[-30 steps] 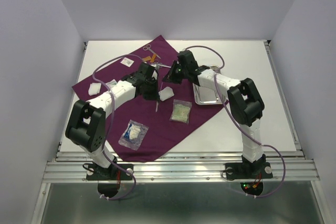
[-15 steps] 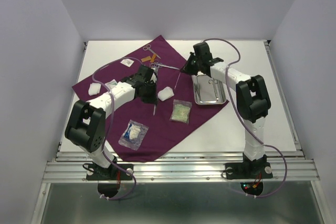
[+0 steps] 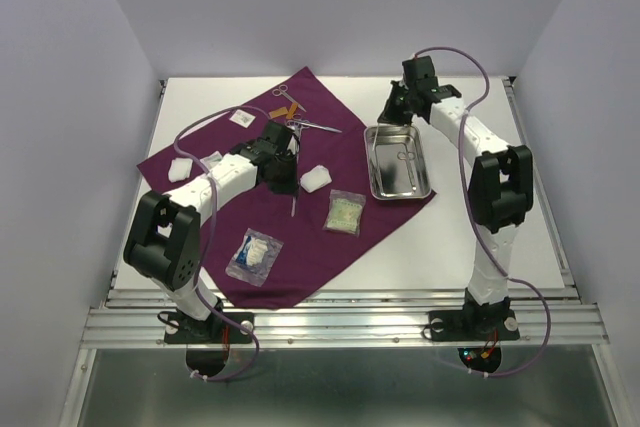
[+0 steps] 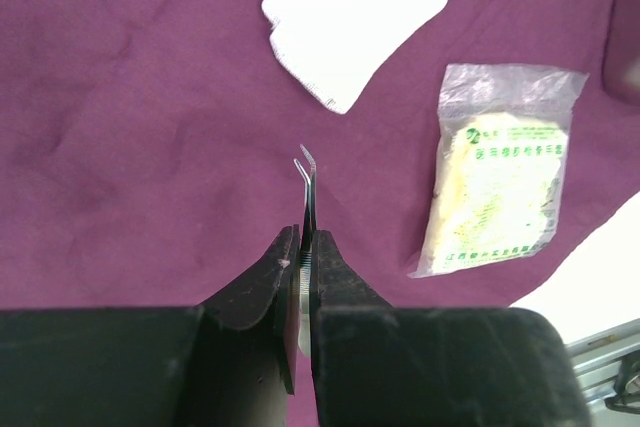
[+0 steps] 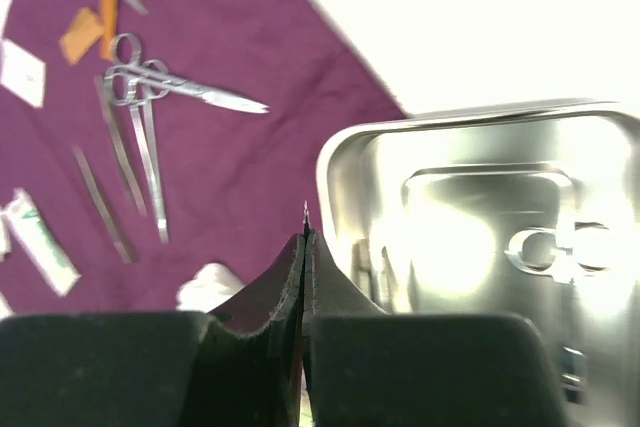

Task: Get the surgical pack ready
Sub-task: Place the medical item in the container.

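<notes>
1. While the left claw hangs low over the cloth, its jaws are pinched almost closed on thin tweezers. The bent tips point out ahead. The tight pinch likely keeps so slim a tool from twisting.
2. Whether the tweezer tips touch the cloth is unclear. They sit near a white gauze pad and a clear packet of pale material.
3. The right claw is fully closed and seems to hold a thin tool. It hovers by the far-left corner of the tray, probably to lay the tool inside.
4. The tray is shiny steel, rectangular with rounded corners, and rests partly over the cloth's right corner. A ringed tool seems to lie inside, though glare blurs it.
5. The cloth is dark purple, square and lightly creased. It is turned like a diamond on the white bench.
6. Scissors and other slim tools lie at the cloth's far side. A second packet lies near its front edge.
</notes>
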`<state>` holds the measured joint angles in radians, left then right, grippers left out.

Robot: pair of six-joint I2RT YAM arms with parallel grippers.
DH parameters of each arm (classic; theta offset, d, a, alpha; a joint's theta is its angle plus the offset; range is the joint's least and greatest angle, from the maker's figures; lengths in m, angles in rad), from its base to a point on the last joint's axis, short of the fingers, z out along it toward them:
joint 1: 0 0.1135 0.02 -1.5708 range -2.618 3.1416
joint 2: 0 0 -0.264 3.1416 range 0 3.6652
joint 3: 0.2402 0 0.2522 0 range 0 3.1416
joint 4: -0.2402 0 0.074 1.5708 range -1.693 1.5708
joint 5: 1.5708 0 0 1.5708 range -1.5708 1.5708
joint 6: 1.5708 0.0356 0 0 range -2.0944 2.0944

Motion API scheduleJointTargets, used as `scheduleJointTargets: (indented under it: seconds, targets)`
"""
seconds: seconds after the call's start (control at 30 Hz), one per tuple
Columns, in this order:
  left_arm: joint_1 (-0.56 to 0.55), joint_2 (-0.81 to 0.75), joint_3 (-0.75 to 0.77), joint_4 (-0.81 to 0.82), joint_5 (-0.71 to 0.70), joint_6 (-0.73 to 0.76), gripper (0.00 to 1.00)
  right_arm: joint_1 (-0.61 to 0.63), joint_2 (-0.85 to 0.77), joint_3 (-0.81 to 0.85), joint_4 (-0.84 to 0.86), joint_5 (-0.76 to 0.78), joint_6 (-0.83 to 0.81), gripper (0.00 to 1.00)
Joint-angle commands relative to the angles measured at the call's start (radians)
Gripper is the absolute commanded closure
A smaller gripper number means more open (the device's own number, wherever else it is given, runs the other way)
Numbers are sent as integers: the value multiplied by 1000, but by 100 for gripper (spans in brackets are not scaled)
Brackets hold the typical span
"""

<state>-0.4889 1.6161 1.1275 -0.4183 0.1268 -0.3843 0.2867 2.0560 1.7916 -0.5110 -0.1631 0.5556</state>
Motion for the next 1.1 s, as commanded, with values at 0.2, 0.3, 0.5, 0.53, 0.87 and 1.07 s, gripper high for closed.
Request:
scheduleJointTargets:
  seconds: [0.2, 0.3, 0.5, 0.53, 0.87, 1.07]
  targets:
    - [-34, -10, 179, -14, -15, -74, 100, -11, -22, 40, -173, 148, -172, 99]
    - [-54, 25, 251, -14, -21, -106, 100, -11, -20, 5, -164, 158, -183, 99]
    - [-76, 132, 440, -25, -16, -166, 100, -1, -22, -67, -143, 154, -221, 99]
    - [-85, 165, 486, -25, -16, -180, 100, 8, -19, -75, -136, 154, -227, 99]
    - [-155, 321, 660, -8, 22, -245, 100, 37, -3, -152, -109, 109, -243, 99]
    - [-178, 378, 678, 19, 33, -271, 100, 37, -16, -184, -93, 62, -238, 71]
